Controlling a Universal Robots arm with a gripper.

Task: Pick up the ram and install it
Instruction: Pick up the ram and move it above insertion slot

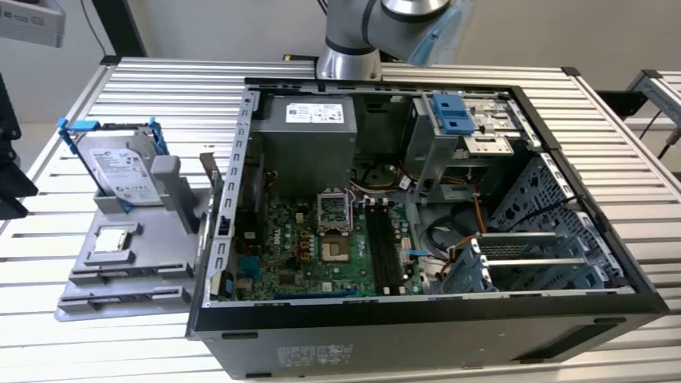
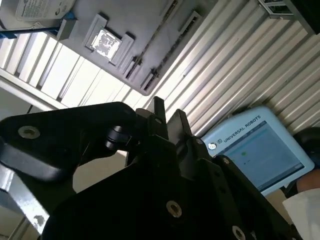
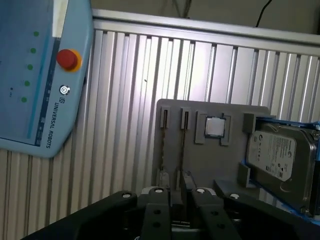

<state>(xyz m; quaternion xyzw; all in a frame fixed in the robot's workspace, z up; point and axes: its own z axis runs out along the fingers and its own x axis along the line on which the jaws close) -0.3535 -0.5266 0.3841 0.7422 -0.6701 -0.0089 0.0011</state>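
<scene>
Gripper (image 3: 179, 181) hovered above the grey holder (image 1: 127, 275); ram (image 1: 210, 174) lay ungrasped.
Its fingers (image 2: 159, 111) were narrowed to a slit with nothing between them. The ram stood on edge at the holder's rim, just beside the open case (image 1: 426, 323) wall, with bare slatted table (image 1: 149, 88) around.

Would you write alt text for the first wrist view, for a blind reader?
The black gripper points toward a grey parts holder on a slatted metal table. The holder carries a silver hard drive in a blue frame, a processor chip and two narrow slots. A blue teach pendant is nearby.
</scene>
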